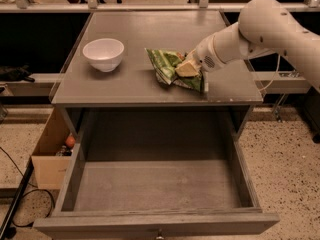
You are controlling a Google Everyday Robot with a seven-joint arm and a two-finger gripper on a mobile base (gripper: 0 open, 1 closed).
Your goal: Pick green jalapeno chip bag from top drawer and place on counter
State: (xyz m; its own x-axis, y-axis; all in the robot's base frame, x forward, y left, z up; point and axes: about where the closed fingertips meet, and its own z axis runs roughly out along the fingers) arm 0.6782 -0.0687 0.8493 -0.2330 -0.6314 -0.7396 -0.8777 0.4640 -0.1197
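Observation:
The green jalapeno chip bag [165,64] is crumpled and rests low on the counter [130,86], right of centre. My gripper [189,70] is opening at the bag's right side, its tan fingers close to the foil. The white arm reaches in from the upper right. The top drawer [155,184] is pulled wide open below the counter, and its flat grey bottom holds nothing. Its small knob [160,232] shows at the front edge.
A white bowl [103,54] stands on the counter left of the bag. A tan cardboard box [50,156] with small items sits on the floor left of the drawer. A black cable [20,199] runs along the floor at lower left.

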